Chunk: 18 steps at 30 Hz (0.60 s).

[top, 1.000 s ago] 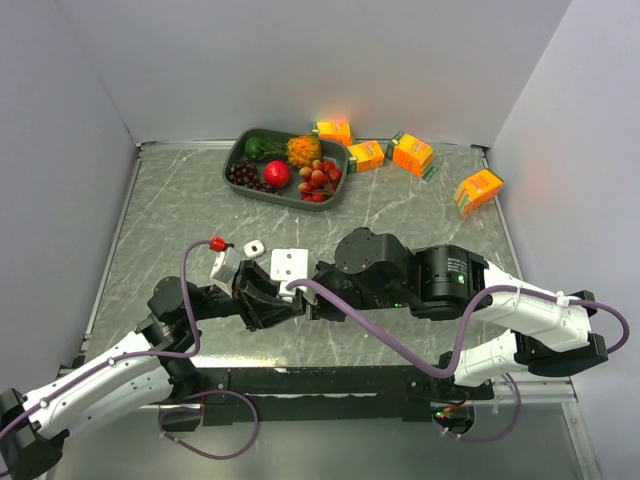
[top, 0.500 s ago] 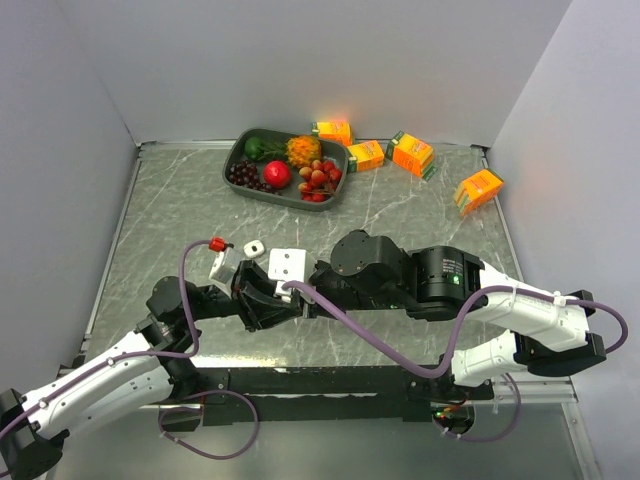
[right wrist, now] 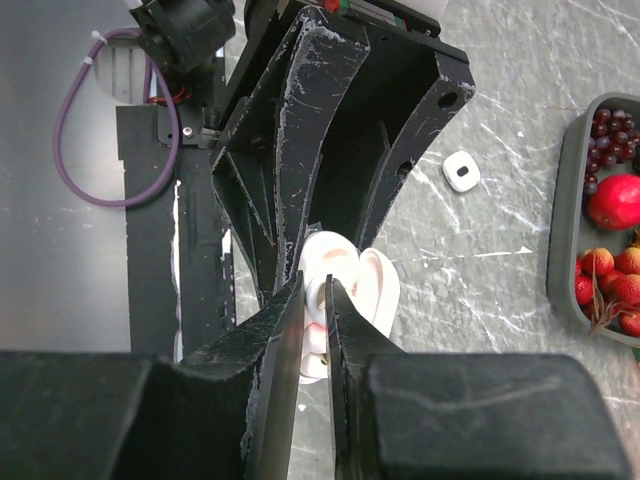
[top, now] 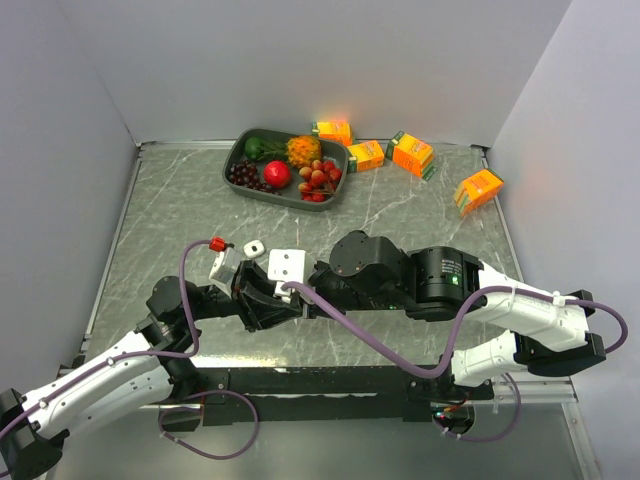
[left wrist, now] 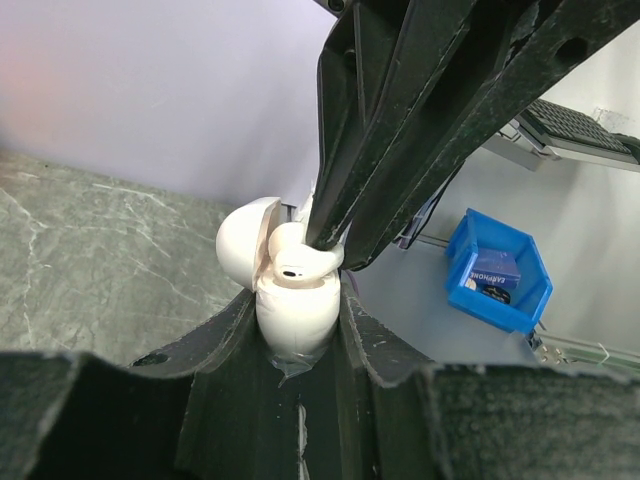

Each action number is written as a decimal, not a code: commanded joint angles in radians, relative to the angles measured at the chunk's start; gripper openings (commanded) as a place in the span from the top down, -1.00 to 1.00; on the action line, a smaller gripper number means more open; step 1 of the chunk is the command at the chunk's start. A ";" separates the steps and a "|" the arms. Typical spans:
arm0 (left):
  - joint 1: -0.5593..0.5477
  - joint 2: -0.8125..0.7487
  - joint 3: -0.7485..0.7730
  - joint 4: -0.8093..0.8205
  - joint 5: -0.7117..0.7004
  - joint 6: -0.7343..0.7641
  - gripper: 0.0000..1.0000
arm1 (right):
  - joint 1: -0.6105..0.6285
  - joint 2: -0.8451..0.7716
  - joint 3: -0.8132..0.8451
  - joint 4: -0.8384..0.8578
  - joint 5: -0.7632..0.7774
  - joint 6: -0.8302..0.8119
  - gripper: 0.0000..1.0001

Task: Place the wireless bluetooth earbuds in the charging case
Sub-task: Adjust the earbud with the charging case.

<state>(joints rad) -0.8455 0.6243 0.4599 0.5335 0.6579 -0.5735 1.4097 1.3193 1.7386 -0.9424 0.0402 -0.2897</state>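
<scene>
From above, I am watching both arms meeting high over the middle of the counter (top: 150, 220), left fingers (top: 258, 300) and right fingers (top: 316, 290) tip to tip, the case mostly hidden between them.

On the left wrist, the left fingers are clamping the smooth, egg-shaped white case (left wrist: 297, 318) upright, its domed lid (left wrist: 243, 245) hanging open to the left. The glossy, bean-like earbud (left wrist: 298, 265) is sitting at the case's mouth, with the right fingers pinching it from the upper right.

On the right wrist, the scuffed black fingers are squeezing the earbud at frame centre, the case just beyond their tips. I am judging that the seating push should run straight along the fingers.
</scene>
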 commanded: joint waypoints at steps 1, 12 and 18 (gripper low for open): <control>0.003 -0.012 0.039 0.054 0.016 -0.020 0.98 | 0.009 0.009 -0.007 0.008 0.027 -0.012 0.60; 0.003 -0.018 0.034 0.060 0.020 -0.016 0.97 | 0.008 0.015 -0.002 0.011 0.044 -0.006 0.77; 0.003 -0.024 0.028 0.059 0.019 -0.009 0.97 | 0.000 0.018 0.015 0.010 0.035 0.018 0.99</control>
<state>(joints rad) -0.8455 0.6167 0.4599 0.5343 0.6579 -0.5732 1.4113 1.3239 1.7386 -0.9417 0.0620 -0.2817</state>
